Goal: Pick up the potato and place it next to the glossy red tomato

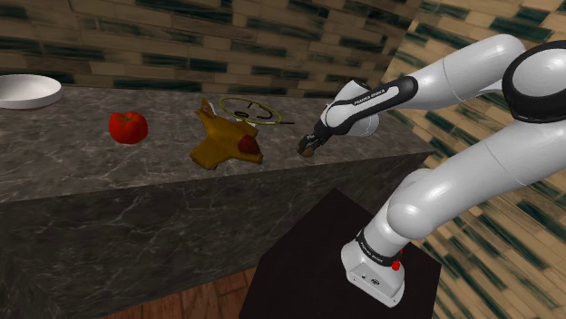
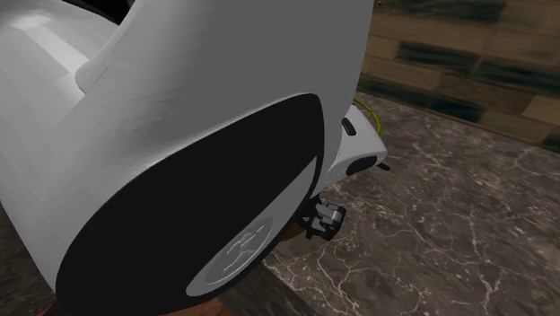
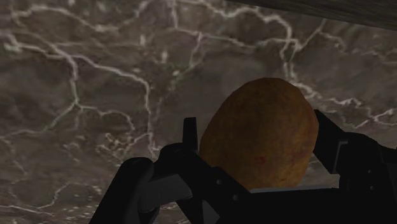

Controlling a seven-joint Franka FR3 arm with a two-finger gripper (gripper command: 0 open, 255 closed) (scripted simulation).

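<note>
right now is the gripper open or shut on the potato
Shut on it: in the wrist view the gripper clasps the brown potato between its two black fingers, touching both sides, above the marbled counter.

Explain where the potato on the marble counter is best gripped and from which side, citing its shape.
Grip the potato across its narrower middle, coming down from above the counter. It is egg-shaped and lies on the flat marble, so only its rounded flanks and top are free; the gripper clasps those flanks here.

Brown potato (image 3: 261, 130) between jaws, red tomato (image 1: 128, 126) apart
</note>
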